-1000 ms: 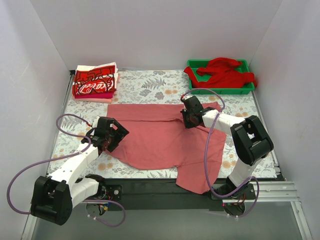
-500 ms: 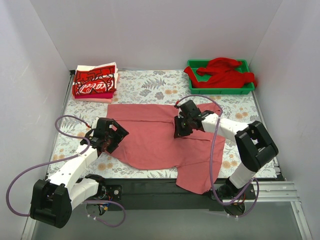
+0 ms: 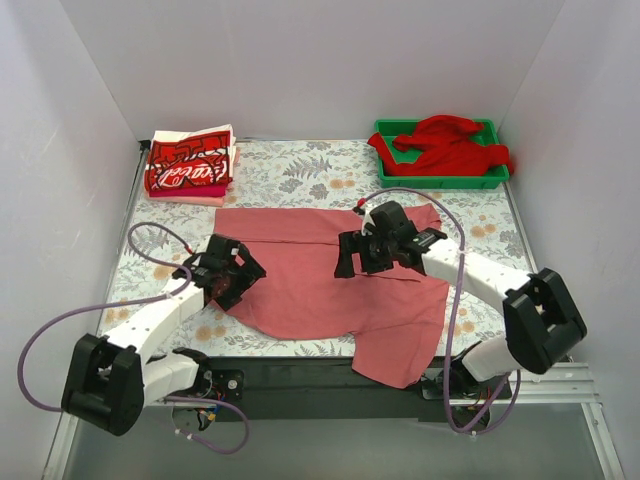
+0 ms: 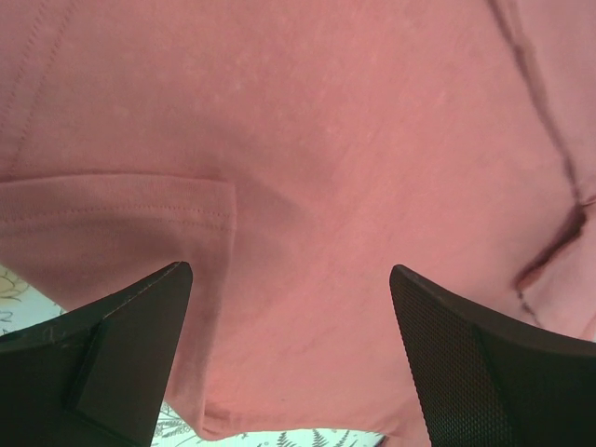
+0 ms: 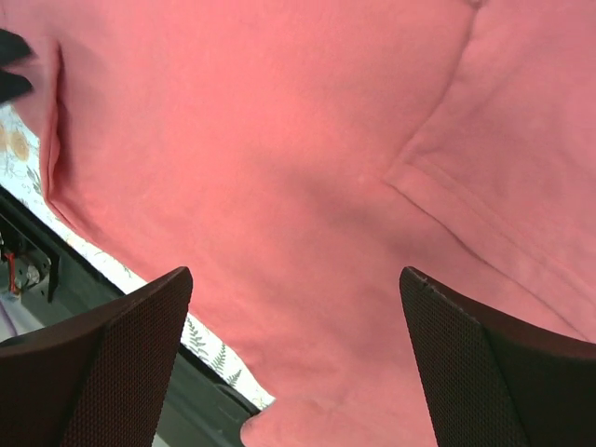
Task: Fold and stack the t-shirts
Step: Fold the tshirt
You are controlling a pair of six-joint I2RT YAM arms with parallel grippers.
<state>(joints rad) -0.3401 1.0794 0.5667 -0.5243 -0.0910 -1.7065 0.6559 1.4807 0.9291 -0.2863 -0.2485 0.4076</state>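
Folding the salmon-pink t-shirt [image 3: 300, 285] on the worktop [image 3: 300, 165]: left hand [image 3: 232, 280] and right hand [image 3: 362, 255] both gape wide, empty; next likely needs pinching a hem.

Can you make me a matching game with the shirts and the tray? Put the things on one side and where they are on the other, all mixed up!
Things:
1. pink shirt
2. red shirt
3. printed shirts
4. green tray

Places:
A. at the back right corner
B. spread out in the middle
C. folded in a pile at the back left
D. bunched up inside the green tray

Pairs: 1-B, 2-D, 3-C, 4-A
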